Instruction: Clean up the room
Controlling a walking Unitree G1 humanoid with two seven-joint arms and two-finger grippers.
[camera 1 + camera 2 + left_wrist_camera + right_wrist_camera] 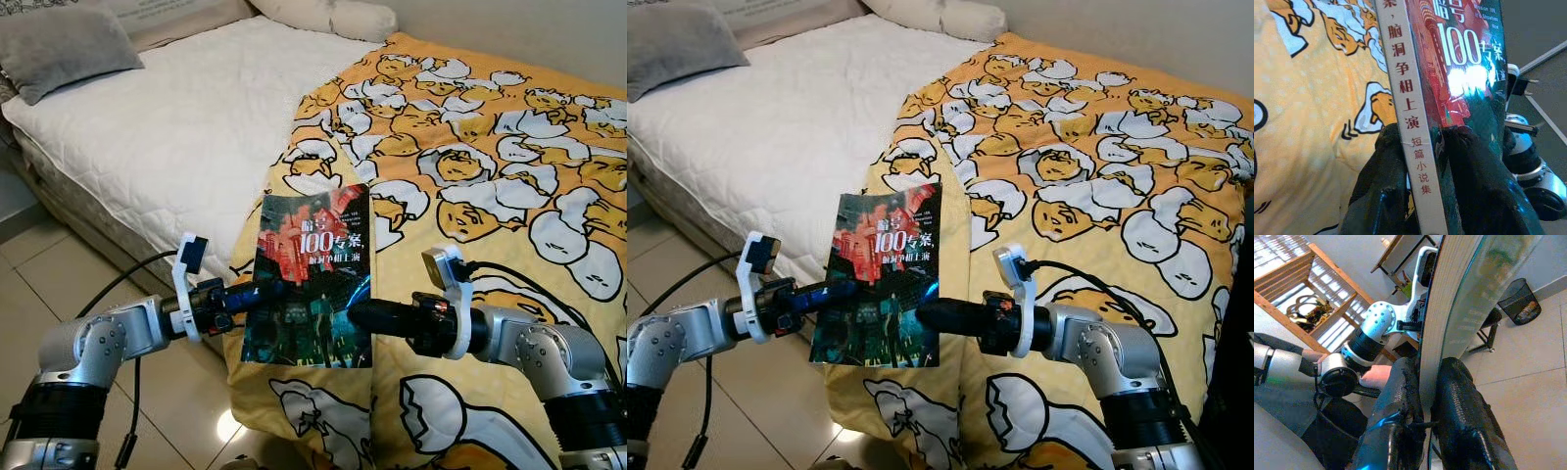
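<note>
Over a bed's yellow cartoon-egg blanket (470,147), the left gripper (257,291) and right gripper (361,315) both pinch a dark glossy paperback book (312,279) upright.

A bed (176,127) with a white quilted mattress lies beyond the left pincer (257,292). A grey pillow (59,49) rests at its far corner, well apart from both pincers, and a white pillow (328,15) lies at the head. A yellow blanket (490,166) printed with egg cartoons drapes past the right pincer (361,315). Tiled floor (59,284) lies below the left pincer. A black mesh wastebasket (1520,301) stands on the floor, well apart.
</note>
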